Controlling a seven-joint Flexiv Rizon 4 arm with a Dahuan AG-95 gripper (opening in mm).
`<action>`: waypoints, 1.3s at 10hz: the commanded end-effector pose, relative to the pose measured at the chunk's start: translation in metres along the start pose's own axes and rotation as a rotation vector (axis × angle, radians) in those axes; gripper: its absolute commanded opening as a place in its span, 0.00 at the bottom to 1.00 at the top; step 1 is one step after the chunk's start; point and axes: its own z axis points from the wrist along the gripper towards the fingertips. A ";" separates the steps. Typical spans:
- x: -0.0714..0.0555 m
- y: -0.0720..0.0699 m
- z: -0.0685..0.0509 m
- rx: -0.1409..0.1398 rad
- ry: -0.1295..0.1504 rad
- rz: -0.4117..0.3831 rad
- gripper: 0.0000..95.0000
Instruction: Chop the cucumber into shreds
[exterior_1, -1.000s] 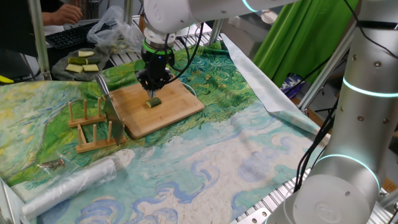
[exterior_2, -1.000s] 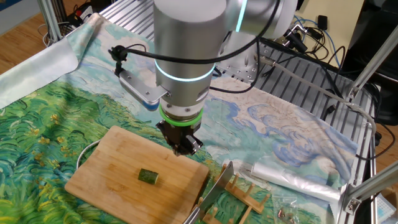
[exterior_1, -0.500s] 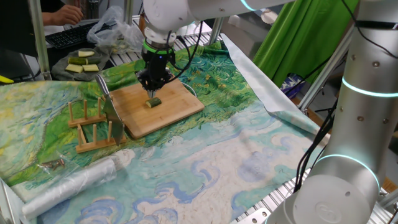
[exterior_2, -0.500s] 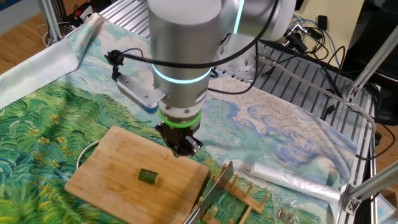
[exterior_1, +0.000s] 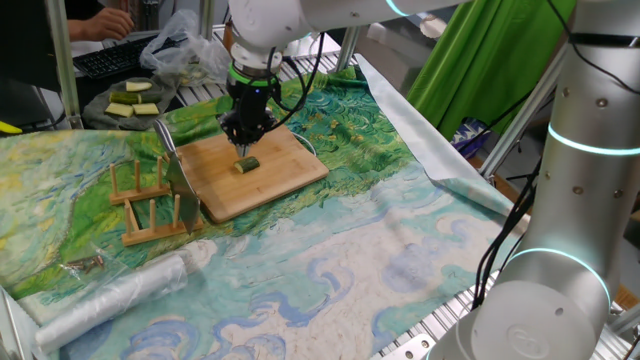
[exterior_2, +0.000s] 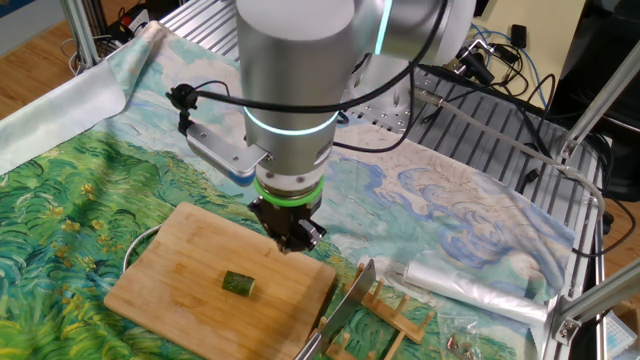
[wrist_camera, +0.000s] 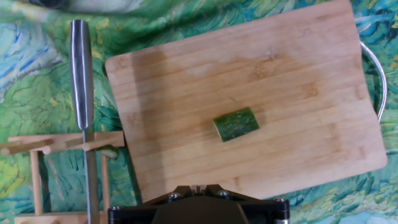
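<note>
My gripper (exterior_2: 291, 240) hangs with fingers pressed together and empty above the wooden cutting board (wrist_camera: 298, 68), where the cucumber (wrist_camera: 236, 124) chunk lies not yet shredded, since the knife (wrist_camera: 81, 74) rests unused in its wooden rack (exterior_1: 150, 205).

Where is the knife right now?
In the hand view, the knife rests in the wooden rack, just left of the cutting board.

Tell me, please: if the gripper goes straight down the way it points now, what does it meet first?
Most likely the bare wooden cutting board, not the cucumber. The shut gripper points down over the board, and the chunk seems to lie a little aside. Depth is hard to judge here.
</note>
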 end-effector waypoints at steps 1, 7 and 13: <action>0.000 0.001 0.000 -0.001 -0.003 0.058 0.00; -0.018 0.071 0.001 -0.009 -0.002 0.171 0.40; -0.016 0.105 0.013 -0.018 0.002 0.186 0.40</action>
